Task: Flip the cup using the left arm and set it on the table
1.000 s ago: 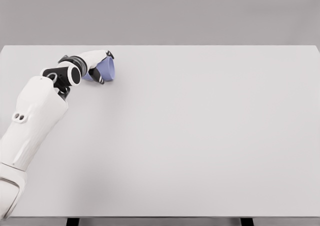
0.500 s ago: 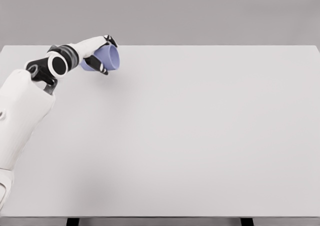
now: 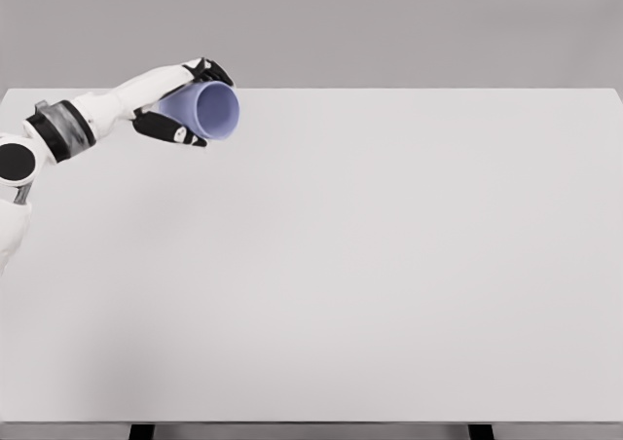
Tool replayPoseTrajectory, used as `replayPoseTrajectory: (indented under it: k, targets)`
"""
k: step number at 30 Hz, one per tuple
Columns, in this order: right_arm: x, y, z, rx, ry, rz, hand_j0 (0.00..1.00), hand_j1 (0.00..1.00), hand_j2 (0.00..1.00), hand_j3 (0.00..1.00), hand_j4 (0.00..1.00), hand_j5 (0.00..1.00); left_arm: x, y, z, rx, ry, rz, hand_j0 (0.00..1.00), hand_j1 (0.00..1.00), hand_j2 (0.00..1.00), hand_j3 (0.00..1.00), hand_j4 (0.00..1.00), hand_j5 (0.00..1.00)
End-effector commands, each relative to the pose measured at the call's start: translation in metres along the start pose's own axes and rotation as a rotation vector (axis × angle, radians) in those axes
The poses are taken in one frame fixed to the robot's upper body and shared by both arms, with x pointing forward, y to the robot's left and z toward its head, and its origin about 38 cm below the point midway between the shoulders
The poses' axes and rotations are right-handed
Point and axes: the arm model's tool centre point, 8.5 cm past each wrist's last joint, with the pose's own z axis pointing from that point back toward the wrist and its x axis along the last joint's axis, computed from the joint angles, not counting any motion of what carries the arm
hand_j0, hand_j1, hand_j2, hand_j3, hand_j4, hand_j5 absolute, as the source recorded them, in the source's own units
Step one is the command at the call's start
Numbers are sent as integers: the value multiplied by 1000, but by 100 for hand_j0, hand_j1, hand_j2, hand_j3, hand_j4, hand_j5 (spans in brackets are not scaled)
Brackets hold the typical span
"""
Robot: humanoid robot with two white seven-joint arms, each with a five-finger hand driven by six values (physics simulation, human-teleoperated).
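Observation:
A lavender cup [image 3: 206, 110] hangs above the far left part of the white table [image 3: 370, 265], lying on its side with its open mouth turned to the right and toward me. My left hand [image 3: 190, 101] is shut on it, black-tipped fingers over the top and thumb under the bottom. The white forearm runs in from the left edge. The right arm does not show.
Only the white table top fills the view, its far edge running just behind the cup and its front edge near the bottom of the picture. A grey wall stands behind it.
The left arm has swung up and out to the left, lifting the cup off the table. The cup has tilted so its mouth now faces more toward me.

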Motion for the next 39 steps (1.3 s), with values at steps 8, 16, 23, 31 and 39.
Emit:
replayPoseTrajectory:
  k: [8, 16, 23, 31, 39]
  targets:
    - [0, 0, 0, 0, 1, 0, 100, 100, 100, 100, 100, 100, -36, -10, 28, 191, -121, 289, 34, 34, 34, 34, 34, 34]
    - [0, 0, 0, 0, 1, 0, 100, 100, 100, 100, 100, 100, -51, -31, 45, 347, -183, 535, 35, 35, 35, 35, 35, 35]
    - [0, 0, 0, 0, 0, -1, 100, 100, 100, 100, 100, 100, -69, -59, 50, 408, -154, 682, 36, 36, 36, 36, 36, 36]
    - [0, 0, 0, 0, 0, 0, 100, 100, 100, 100, 100, 100, -97, -83, 57, 436, -68, 878, 36, 36, 36, 36, 36, 36]
    - [0, 0, 0, 0, 1, 0, 100, 100, 100, 100, 100, 100, -113, -105, 61, 452, -13, 977, 37, 37, 37, 37, 37, 37]
